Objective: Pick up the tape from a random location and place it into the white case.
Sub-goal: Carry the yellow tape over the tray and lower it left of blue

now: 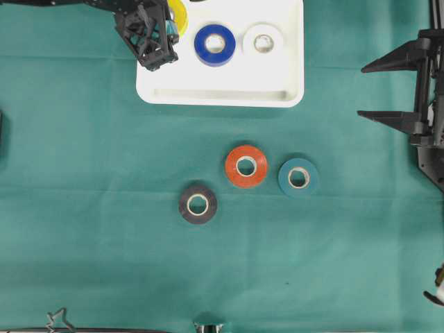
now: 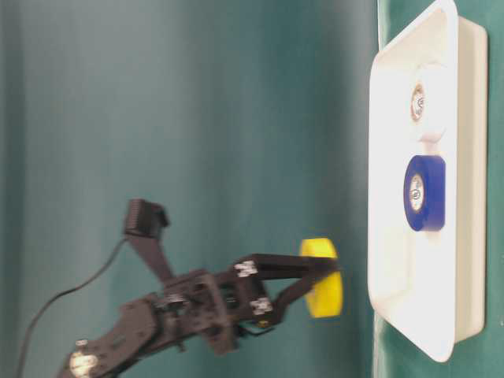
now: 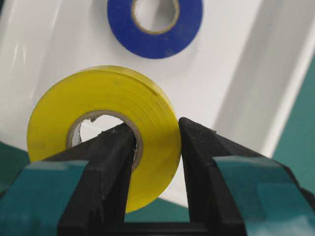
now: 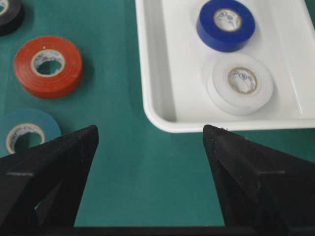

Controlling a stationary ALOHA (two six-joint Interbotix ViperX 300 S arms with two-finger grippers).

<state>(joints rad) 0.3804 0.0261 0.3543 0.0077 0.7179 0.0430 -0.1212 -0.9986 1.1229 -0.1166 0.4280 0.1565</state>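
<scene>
Clamped on a yellow tape roll (image 3: pixel 103 128), the left end effector (image 3: pixel 156 147) has one finger through the roll's core and the other pressed against its outer face. In the overhead view this left end effector (image 1: pixel 158 43) hangs over the left side of the white case (image 1: pixel 222 94), with the yellow roll (image 1: pixel 179 15) showing just beside it. From table level the roll (image 2: pixel 323 277) is clear of the case (image 2: pixel 394 197), held above it and not touching.

Inside the case lie two rolls side by side: a blue tape roll (image 1: pixel 214 45) toward the left and a white tape roll (image 1: pixel 263 43) to its right, both flat on the case floor.

Below the case, on the green counter (image 1: pixel 83 243), three more rolls lie flat. Leftmost is a black tape roll (image 1: pixel 198 204), then a red tape roll (image 1: pixel 245 166) up and to its right, then a teal tape roll (image 1: pixel 298 177) just beside the red one.

At the far right edge the right end effector (image 1: pixel 392 90) sits well apart from everything, fingers spread wide with nothing between them; its own camera shows bare green cloth between the two fingertips (image 4: pixel 74 147).
</scene>
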